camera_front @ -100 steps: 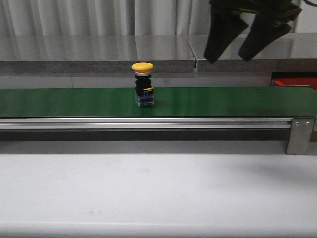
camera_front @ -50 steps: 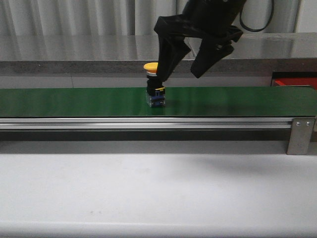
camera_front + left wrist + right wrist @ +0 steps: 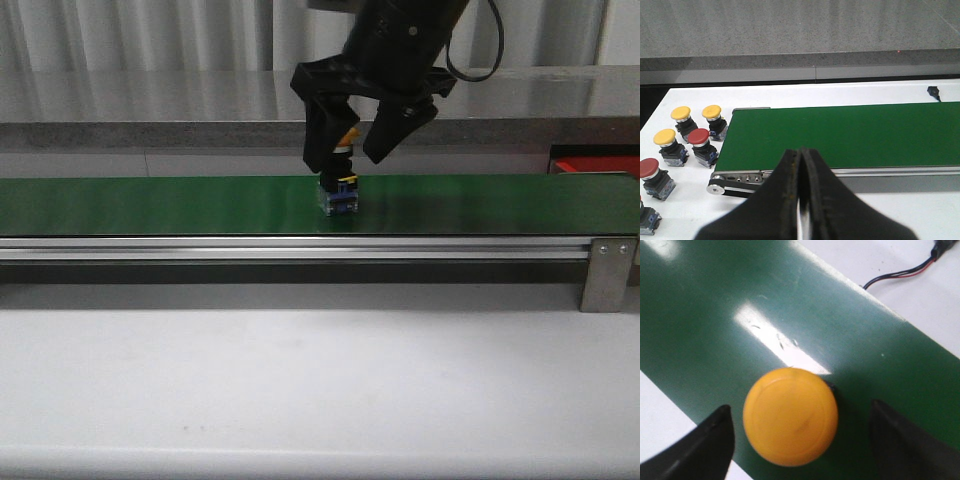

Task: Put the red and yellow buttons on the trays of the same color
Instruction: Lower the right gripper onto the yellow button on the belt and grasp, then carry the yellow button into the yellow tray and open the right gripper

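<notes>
A yellow button [image 3: 340, 194] stands upright on the green belt [image 3: 150, 205], its cap mostly hidden behind my right gripper [image 3: 347, 163]. That gripper is open and straddles the button, one finger on each side, neither touching. In the right wrist view the yellow button's cap [image 3: 790, 416] lies between the right gripper's [image 3: 801, 411] spread fingers. My left gripper [image 3: 800, 165] is shut on nothing, hovering near the belt's [image 3: 840, 135] end. Beside that end stand loose buttons: yellow ones [image 3: 681, 113] [image 3: 711, 112] [image 3: 664, 136] and red ones [image 3: 698, 136] [image 3: 649, 168]. A red tray [image 3: 597, 163] shows at the far right.
The belt's aluminium rail [image 3: 300, 250] and end bracket [image 3: 606, 272] run along its front. A white table [image 3: 300, 390] lies in front. A grey counter [image 3: 200, 105] runs behind. A cable [image 3: 900, 274] lies on the white surface past the belt.
The yellow button has ridden right along the belt. My right gripper came down and left from the upper right, and now straddles the button, still open.
</notes>
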Available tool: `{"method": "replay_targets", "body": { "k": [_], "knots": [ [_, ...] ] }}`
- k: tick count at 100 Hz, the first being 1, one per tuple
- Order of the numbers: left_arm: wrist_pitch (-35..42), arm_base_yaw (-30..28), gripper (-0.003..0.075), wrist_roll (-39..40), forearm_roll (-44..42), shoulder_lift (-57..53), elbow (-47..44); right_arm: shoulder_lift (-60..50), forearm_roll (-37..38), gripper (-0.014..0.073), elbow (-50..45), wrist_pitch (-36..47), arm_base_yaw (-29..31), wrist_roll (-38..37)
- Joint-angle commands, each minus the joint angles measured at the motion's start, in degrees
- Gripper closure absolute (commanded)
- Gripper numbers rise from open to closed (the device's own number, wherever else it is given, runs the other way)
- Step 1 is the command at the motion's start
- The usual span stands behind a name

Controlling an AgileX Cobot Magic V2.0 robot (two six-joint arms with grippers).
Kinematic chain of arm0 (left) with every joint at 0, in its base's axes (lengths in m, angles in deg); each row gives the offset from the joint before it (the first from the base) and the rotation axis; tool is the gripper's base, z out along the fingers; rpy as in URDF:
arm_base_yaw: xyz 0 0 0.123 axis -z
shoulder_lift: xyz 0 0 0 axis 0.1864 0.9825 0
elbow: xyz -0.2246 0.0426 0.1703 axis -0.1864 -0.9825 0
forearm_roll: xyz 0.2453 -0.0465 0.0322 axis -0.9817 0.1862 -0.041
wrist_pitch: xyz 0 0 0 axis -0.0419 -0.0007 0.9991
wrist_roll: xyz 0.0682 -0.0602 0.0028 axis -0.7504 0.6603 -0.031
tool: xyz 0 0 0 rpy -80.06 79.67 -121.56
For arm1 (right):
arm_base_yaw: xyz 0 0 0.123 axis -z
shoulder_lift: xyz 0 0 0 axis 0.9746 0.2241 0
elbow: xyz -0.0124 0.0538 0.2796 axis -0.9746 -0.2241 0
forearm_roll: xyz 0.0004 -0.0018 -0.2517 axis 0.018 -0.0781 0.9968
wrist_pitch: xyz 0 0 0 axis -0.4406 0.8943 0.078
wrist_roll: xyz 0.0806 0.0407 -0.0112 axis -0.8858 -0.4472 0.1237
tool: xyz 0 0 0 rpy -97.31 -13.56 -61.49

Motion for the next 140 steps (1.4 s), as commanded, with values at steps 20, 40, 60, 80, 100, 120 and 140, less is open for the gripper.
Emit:
{"method": "replay_targets", "body": {
  "k": [20, 40, 60, 80, 100, 120, 140],
  "knots": [
    [4.38, 0.41, 0.0741, 0.05, 0.56, 0.27, 1.43, -3.02, 4.36, 0.0324, 2.36, 2.1, 0.0, -4.12],
    [4.38, 0.41, 0.0741, 0.05, 0.56, 0.27, 1.43, -3.14, 4.36, 0.0324, 4.68, -2.6, 0.0, -4.12],
    [4.38, 0.41, 0.0741, 0.05, 0.56, 0.27, 1.43, -5.83, 5.98, 0.0324, 6.9, -5.6, 0.05, -4.41],
    [4.38, 0.41, 0.0741, 0.05, 0.56, 0.27, 1.43, -11.15, 12.94, 0.0324, 6.9, -9.66, 2.59, -8.23],
    [4.38, 0.41, 0.0741, 0.05, 0.56, 0.27, 1.43, -15.95, 13.05, 0.0324, 6.73, -13.88, 11.12, -8.23],
    [4.38, 0.41, 0.0741, 0.05, 0.56, 0.27, 1.43, -20.88, 13.05, 0.0324, 2.29, -14.72, 21.74, -8.13],
    [4.38, 0.41, 0.0741, 0.05, 0.56, 0.27, 1.43, -25.15, 12.84, 0.0324, -8.47, -9.4, 32.96, -8.13]
  ]
}}
